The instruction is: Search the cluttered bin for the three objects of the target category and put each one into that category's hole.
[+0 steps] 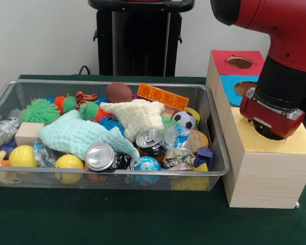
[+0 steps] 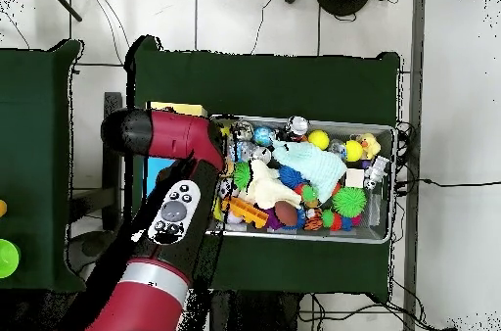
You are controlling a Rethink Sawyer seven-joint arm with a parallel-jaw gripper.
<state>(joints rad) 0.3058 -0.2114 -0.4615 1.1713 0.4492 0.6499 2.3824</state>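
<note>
Two cloths point(image 1: 84, 133) in bin point(image 1: 117, 173), well apart from hand point(image 1: 269, 127).

Red arm point(image 2: 166, 165) over the boxes, apparently beside the cluttered bin point(image 2: 384, 234).

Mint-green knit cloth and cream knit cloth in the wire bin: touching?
Cannot tell. In the front view the mint-green cloth and cream cloth come very close beside the spiky balls, but whether they meet is not clear.
</note>
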